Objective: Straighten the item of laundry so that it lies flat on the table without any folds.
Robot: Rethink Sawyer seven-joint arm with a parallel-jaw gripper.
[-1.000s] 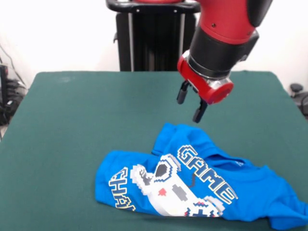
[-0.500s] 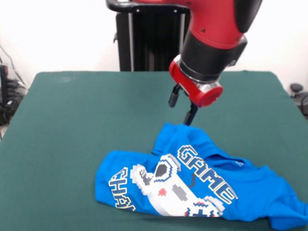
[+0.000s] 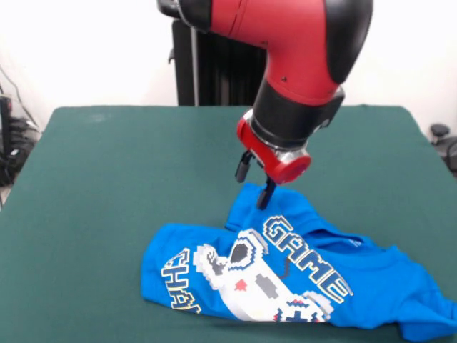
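Hovering over rumpled T-shirt (image 3: 285, 275) — tool (image 3: 255, 182) spread; shirt's right edge cut off by frame.

My arm (image 3: 293, 64) is glossy red with black joint sections; its wrist ends in a red collar. My gripper (image 3: 255, 180) has black fingers. The T-shirt (image 3: 285, 275) is bright blue, printed with a white pixel-style controller outlined in dark blue, with grey patches and a small red mark, and blue block lettering edged in white. The table (image 3: 114, 186) is uniform dark green.
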